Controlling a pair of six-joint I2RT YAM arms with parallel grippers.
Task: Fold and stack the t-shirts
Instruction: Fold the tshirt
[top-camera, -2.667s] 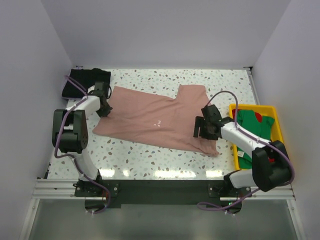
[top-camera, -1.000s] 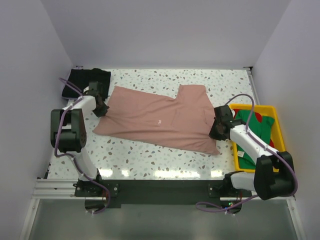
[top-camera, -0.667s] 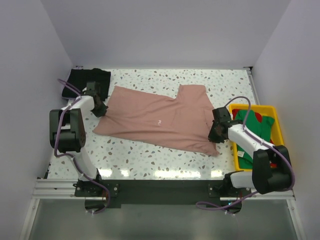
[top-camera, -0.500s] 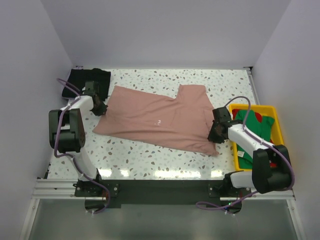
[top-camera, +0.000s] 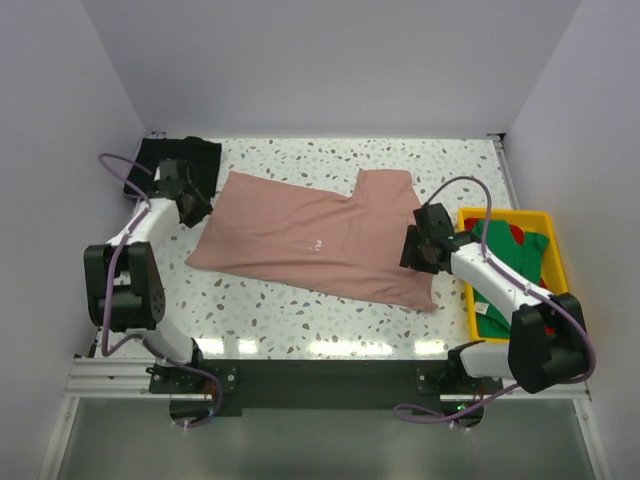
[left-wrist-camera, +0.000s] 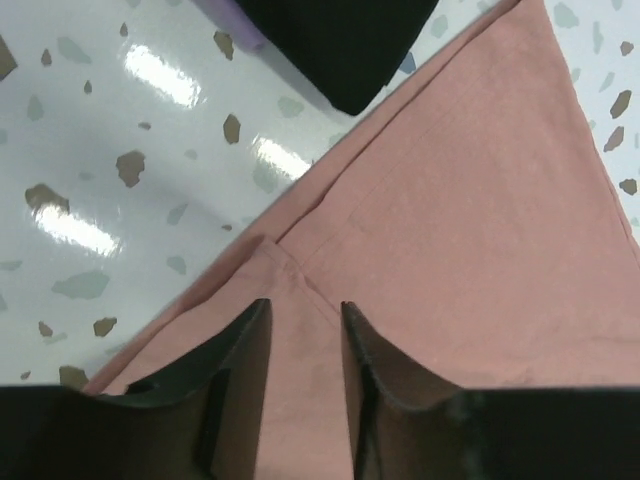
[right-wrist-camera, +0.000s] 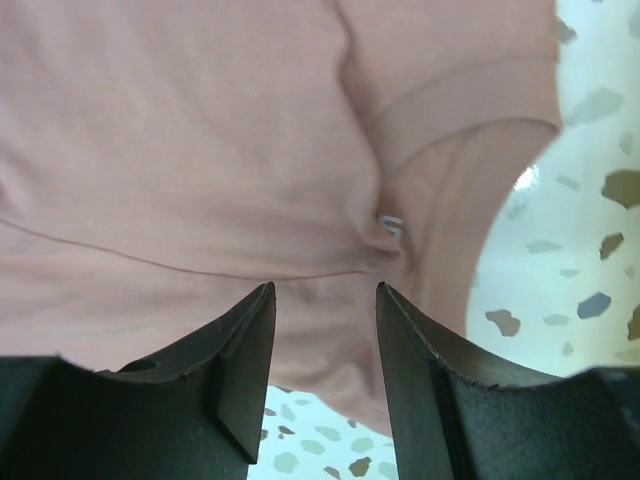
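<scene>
A dusty-pink t-shirt (top-camera: 315, 240) lies spread flat across the middle of the speckled table, small white print on its chest. A folded black t-shirt (top-camera: 180, 160) sits at the far left corner. My left gripper (top-camera: 196, 210) hovers over the pink shirt's left corner (left-wrist-camera: 300, 290), jaws apart, nothing between them. My right gripper (top-camera: 415, 250) hangs open just above the shirt's collar end (right-wrist-camera: 400, 230), where a small label shows, holding nothing. Green and red shirts (top-camera: 510, 260) lie in the yellow bin.
The yellow bin (top-camera: 556, 250) stands at the table's right edge beside my right arm. White walls close in the back and both sides. Bare speckled tabletop (top-camera: 300, 310) runs along the front.
The left gripper has opened and let go of the pink shirt. The left gripper lifted off the left corner; the right one drew back leftward above the collar end. The shirt lies flat.
</scene>
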